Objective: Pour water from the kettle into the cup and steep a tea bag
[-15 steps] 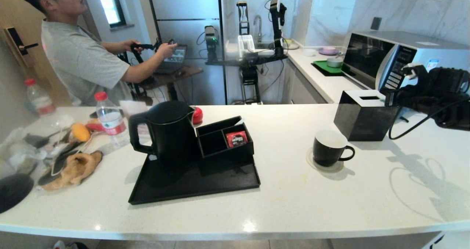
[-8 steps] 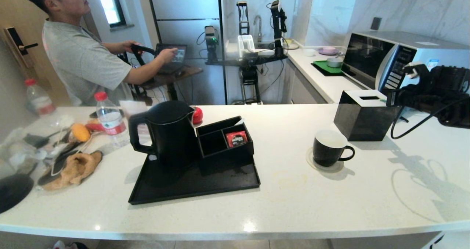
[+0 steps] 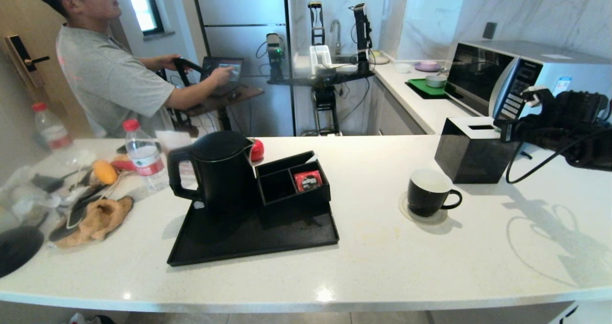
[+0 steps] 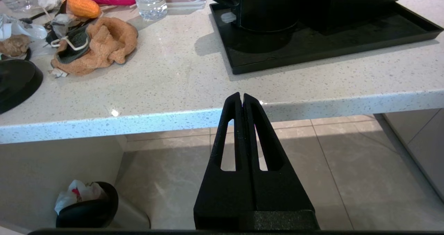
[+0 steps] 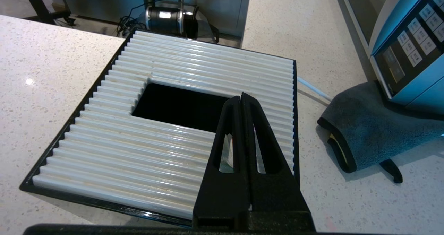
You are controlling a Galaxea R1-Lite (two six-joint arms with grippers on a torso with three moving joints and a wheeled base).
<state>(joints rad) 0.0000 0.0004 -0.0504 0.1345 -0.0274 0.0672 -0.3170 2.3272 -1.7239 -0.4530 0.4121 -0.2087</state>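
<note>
While nothing is being held yet, the layout is reading like this:
kettle [image 3: 217, 171]: standing upright at the back-left corner of the black tray [image 3: 267, 240], handle pointing toward 9 o'clock, spout toward 3 o'clock, touching the black organizer box [image 3: 291, 183] at its 3 o'clock.
cup [image 3: 429, 192]: sitting on a coaster well apart from the tray, at 3 o'clock of the kettle, handle toward 3 o'clock.
tea bag: the red sachet [image 3: 307, 180] lying in the organizer's right compartment.
key relation: kettle lying at 9 o'clock from the right gripper, tall axis vertical; cup lying between them.
right gripper [image 5: 242, 95]: hovering over the tissue box [image 3: 473, 147], fingers pressed together, empty.
left gripper [image 4: 241, 95]: parked below the counter edge [image 4: 173, 119], fingers pressed together, empty; kettle at its 12 o'clock, so likely the nearer arm for the handle.
</note>
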